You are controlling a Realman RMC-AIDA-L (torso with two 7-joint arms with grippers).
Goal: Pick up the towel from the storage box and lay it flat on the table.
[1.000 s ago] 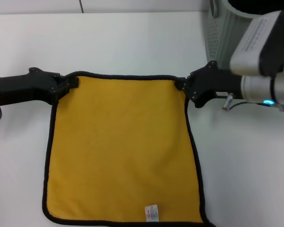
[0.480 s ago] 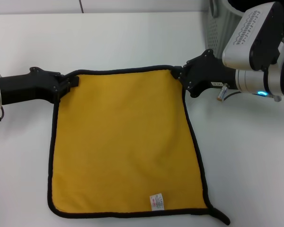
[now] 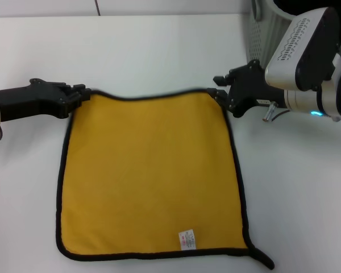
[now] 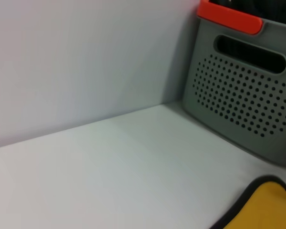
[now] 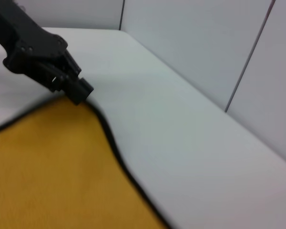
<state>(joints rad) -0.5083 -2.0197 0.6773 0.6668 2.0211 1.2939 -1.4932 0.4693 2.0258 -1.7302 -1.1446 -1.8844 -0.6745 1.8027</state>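
With towel (image 3: 150, 173) spread flat on table (image 3: 159, 51), release step reached: left gripper (image 3: 82, 95) and right gripper (image 3: 219, 94) jaws apart at far corners; clear retreat needed.

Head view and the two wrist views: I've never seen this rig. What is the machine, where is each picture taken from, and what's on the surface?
It is a two-armed robot. The head view looks down from its head camera; the other two come from wrist cameras. A yellow towel lies spread flat on the white table. The left end effector is at its far left corner; the right end effector, fingers apparently parted, at its far right corner. The perforated storage box stands at the far right.
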